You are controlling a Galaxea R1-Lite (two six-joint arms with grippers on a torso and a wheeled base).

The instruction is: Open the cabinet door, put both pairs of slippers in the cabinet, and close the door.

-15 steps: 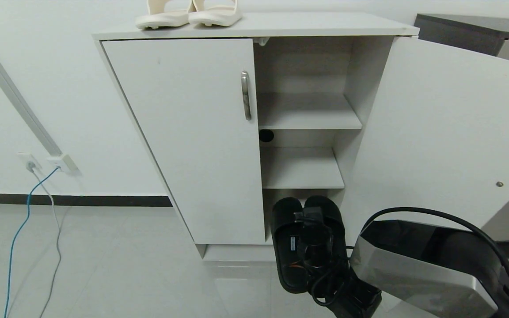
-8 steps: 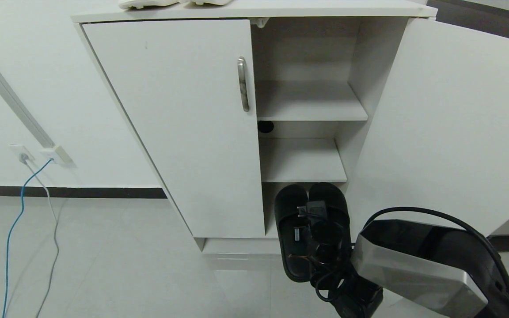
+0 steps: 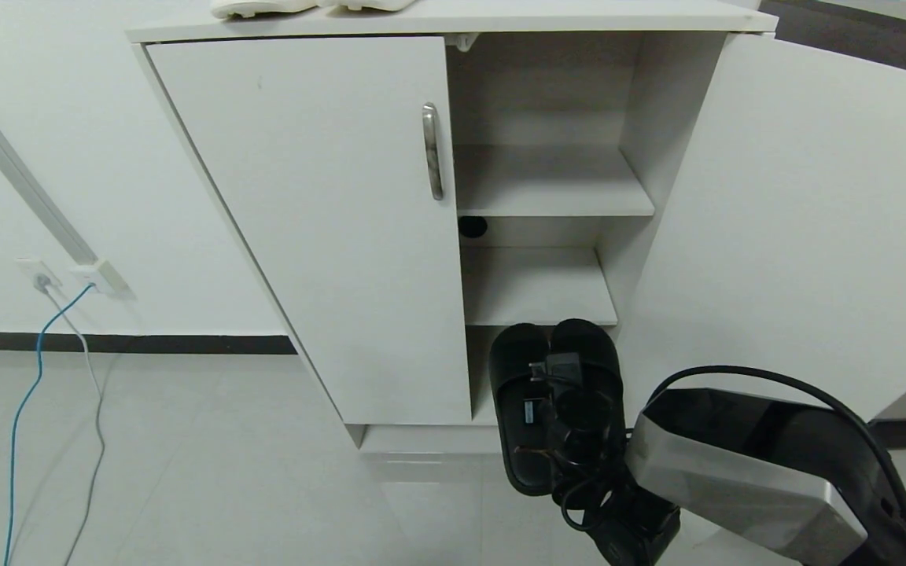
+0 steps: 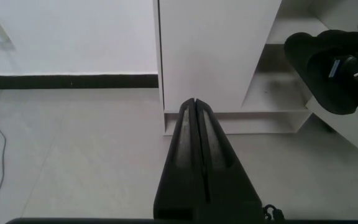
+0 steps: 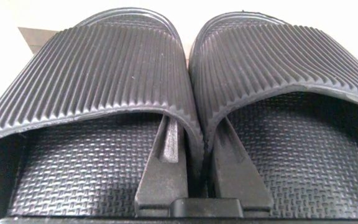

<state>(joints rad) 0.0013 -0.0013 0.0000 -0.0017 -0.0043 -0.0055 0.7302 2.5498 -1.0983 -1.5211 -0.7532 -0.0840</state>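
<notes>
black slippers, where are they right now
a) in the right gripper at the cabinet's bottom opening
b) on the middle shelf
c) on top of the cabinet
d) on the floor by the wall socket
A: the right gripper pinches the inner straps of the black slippers, holding them at the lowest compartment of the cabinet; the pair on top is the cream slippers.

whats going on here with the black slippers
The right gripper has its jaws shut on the pair of black slippers, toes at the bottom compartment of the white cabinet, whose right door stands open. The cream slippers lie on the cabinet top. The left gripper hangs shut, holding nothing, over the floor.
</notes>
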